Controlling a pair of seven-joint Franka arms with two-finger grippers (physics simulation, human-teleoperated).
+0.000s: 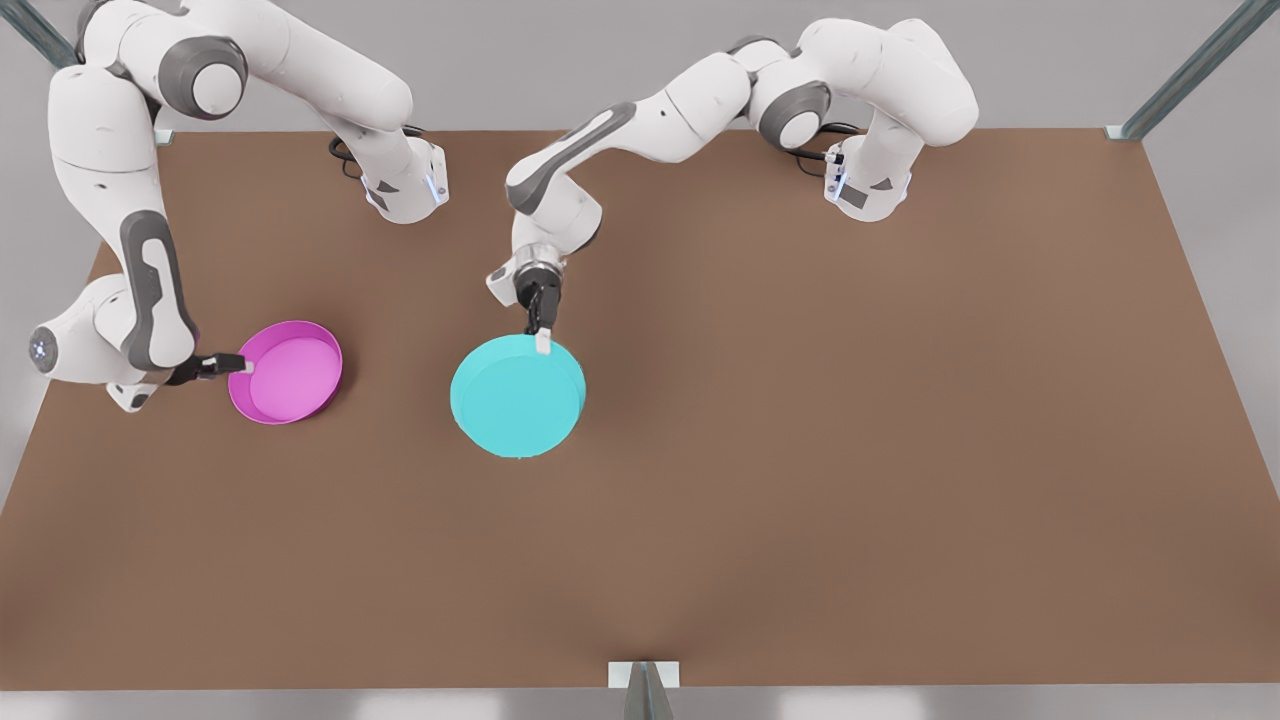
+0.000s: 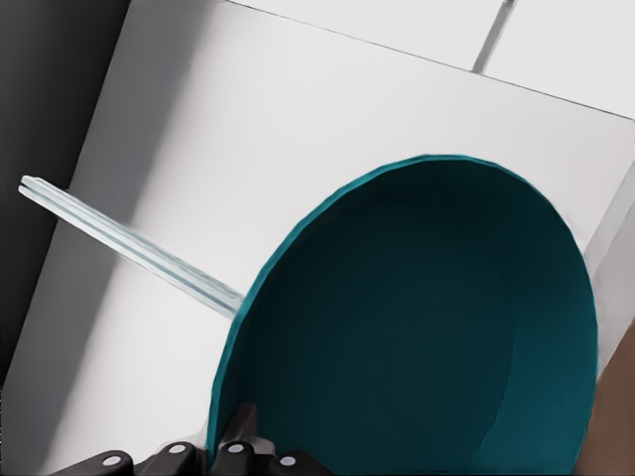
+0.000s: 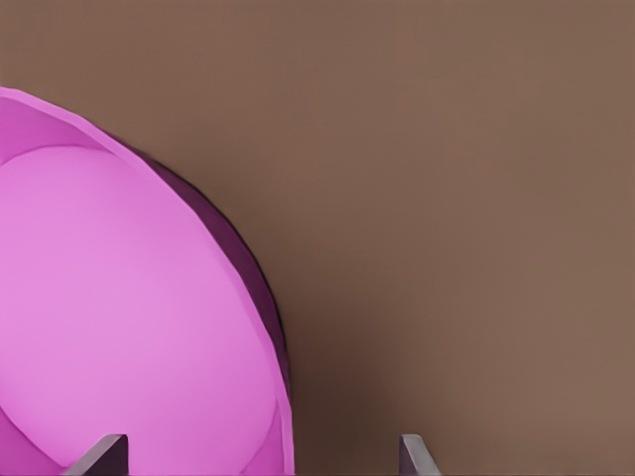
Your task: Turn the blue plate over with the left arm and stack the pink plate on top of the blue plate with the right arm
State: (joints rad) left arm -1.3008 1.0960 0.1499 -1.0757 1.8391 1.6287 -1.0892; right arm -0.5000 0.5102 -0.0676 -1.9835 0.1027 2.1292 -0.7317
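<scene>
The blue plate (image 1: pixel 518 397) hangs over the middle of the table, flat underside toward the front view. My left gripper (image 1: pixel 543 340) is shut on its far rim. In the left wrist view the plate's dark hollow side (image 2: pixel 427 337) rises from the left gripper (image 2: pixel 238 451). The pink plate (image 1: pixel 287 373) lies hollow side up on the table at the front view's left. My right gripper (image 1: pixel 243 366) is level with its left rim, open. In the right wrist view the pink plate (image 3: pixel 119 307) has its rim between the spread fingers of the right gripper (image 3: pixel 260 456).
The brown table (image 1: pixel 800 450) stretches wide to the front view's right and toward the near edge. Both arm bases (image 1: pixel 405 190) stand along the far edge. Metal frame posts (image 1: pixel 1180 75) rise at the corners, and a bracket (image 1: pixel 643 675) sits mid near edge.
</scene>
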